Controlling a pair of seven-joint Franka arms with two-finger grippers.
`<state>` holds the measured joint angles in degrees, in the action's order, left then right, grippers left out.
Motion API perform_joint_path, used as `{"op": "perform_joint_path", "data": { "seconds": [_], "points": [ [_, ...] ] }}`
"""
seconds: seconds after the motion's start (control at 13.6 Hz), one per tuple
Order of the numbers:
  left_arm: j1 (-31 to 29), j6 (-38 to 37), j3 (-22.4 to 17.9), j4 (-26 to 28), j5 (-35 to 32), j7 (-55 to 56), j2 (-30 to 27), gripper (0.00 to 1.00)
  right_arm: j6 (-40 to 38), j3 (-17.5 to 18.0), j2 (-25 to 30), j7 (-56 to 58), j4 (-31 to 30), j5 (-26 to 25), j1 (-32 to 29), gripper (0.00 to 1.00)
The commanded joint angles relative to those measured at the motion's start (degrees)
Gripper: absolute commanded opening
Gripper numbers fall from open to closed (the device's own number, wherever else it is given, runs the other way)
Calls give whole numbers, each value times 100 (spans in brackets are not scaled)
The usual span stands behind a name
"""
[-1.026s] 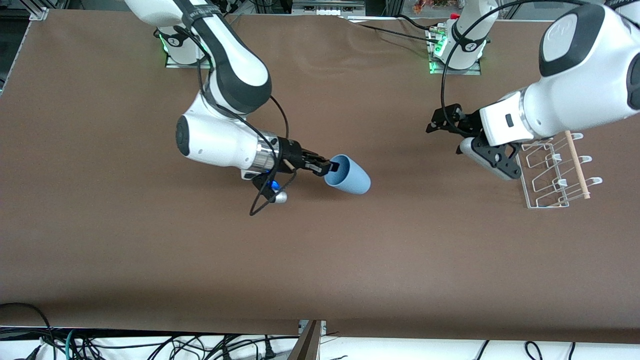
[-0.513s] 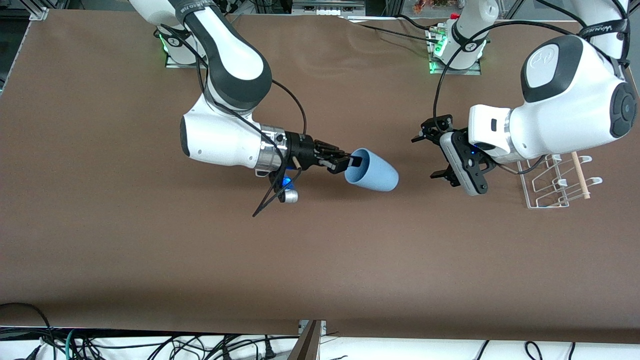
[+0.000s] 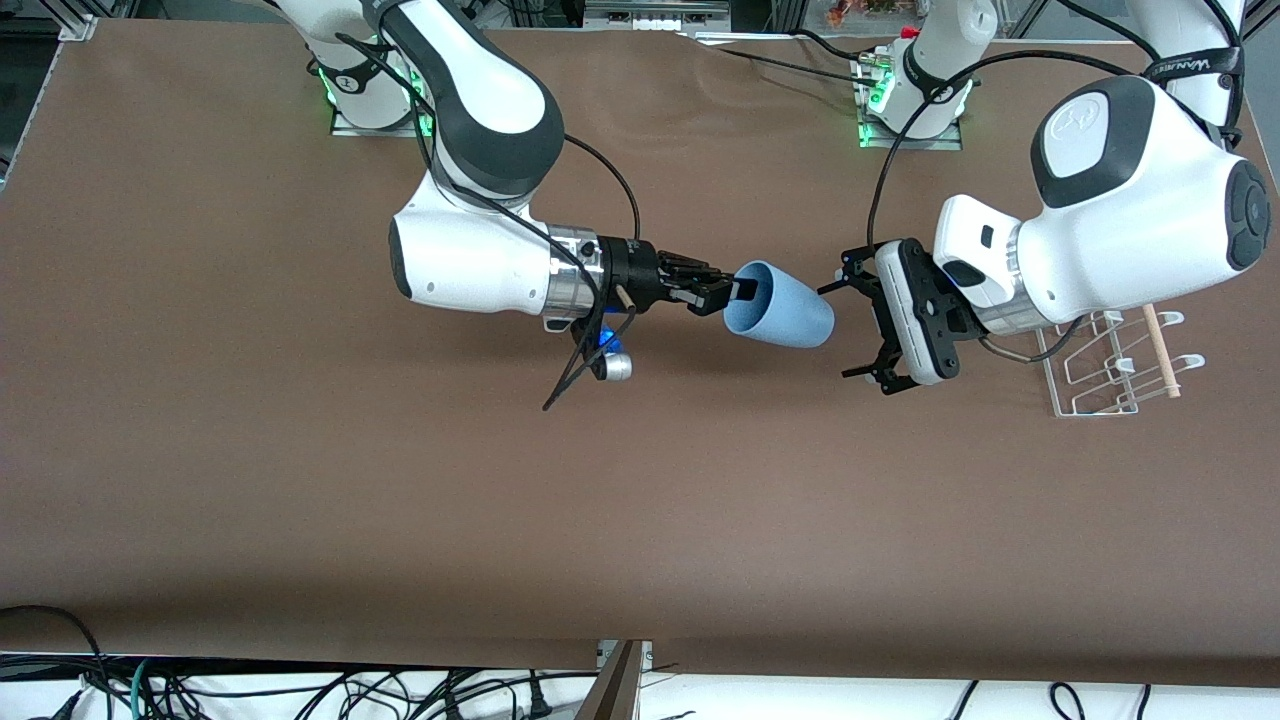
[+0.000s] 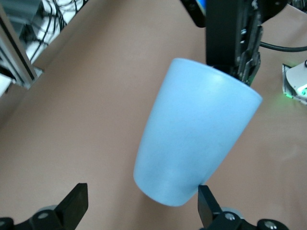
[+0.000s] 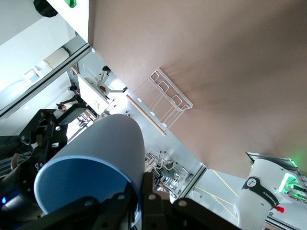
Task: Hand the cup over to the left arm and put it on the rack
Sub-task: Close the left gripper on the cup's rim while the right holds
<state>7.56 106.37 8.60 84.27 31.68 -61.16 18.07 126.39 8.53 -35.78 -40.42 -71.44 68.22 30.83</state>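
The light-blue cup [image 3: 782,308] is held on its side above the middle of the table. My right gripper [image 3: 738,292] is shut on its rim, one finger inside and one outside; the right wrist view shows this pinch [image 5: 144,203] on the cup [image 5: 103,143]. My left gripper [image 3: 850,330] is open and faces the cup's base. In the left wrist view the cup [image 4: 196,139] has its base between the spread fingers, close to one fingertip [image 4: 207,203]; the left gripper [image 4: 141,206] is not closed on it. The white wire rack [image 3: 1105,372] with its wooden dowel [image 3: 1160,350] lies at the left arm's end.
The left arm's bulky wrist and elbow [image 3: 1130,210] hang over the rack's edge. A black cable loop [image 3: 575,375] dangles under the right wrist. Both arm bases [image 3: 915,110] stand at the table's edge farthest from the front camera. The rack also shows in the right wrist view [image 5: 168,100].
My right gripper carried the cup toward the left arm's end and a little higher. My left gripper swung away from the rack, turned to face the cup, and its open fingers reached the cup's base.
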Motion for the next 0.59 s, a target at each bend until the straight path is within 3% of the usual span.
{"op": "perform_joint_path", "data": {
  "seconds": [0.0, 0.51],
  "points": [
    [79, 235, 133, -138, 128, -291, 91, 100, -114, 79, -131, 8, 210, 148, 10, 0],
    [70, 235, 327, -51, 137, -1205, 178, 100, -114, 79, -289, -18, 429, 148, 19, 0]
  ]
}}
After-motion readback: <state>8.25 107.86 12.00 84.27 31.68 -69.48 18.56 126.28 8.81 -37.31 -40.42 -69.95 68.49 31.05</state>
